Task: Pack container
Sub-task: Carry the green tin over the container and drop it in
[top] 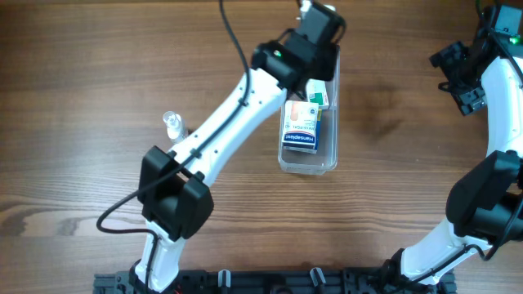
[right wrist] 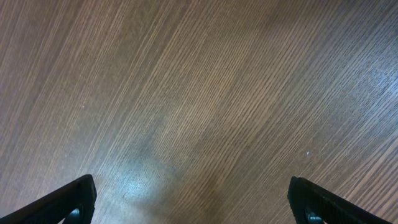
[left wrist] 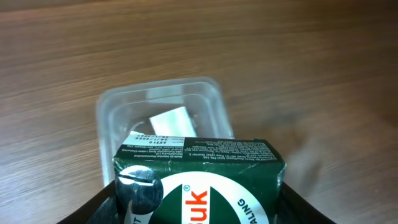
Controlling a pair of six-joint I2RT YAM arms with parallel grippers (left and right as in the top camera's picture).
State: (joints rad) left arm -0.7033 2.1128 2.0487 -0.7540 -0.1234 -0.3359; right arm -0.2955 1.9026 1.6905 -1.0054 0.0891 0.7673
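1. Placement: the clear, long rectangular plastic container lies on the brown wood-grain table, right of centre. Its long axis runs away from the robot.
2. Contents: a white-and-blue cardboard box lies flat in its near half. In the left wrist view a small white piece shows on the floor at one end; I cannot tell what it is.
3. Left gripper: it hangs over the tub's far half with its dark fingers on either side of a dark green cardboard box with a white oval label. The box fills the gap between them, so it reads as clamped on that box.
4. Right gripper: its jaws are spread wide with nothing between them. It sits over bare wood, well apart from the tub.
5. Bystander: a small clear plastic bottle stands to the left of the left arm, outside the container.
6. Handling, as a judgement:
   - The tub looks thin-walled and light, so it will likely slide on the smooth wood if a box catches its rim.
   - The walls should flex under a pinch and the plastic looks slick.
   - The safest hold is probably over the rim of a long wall near a rounded corner, where it is stiffest.
   - The green carton is light card and could dent if squeezed hard.
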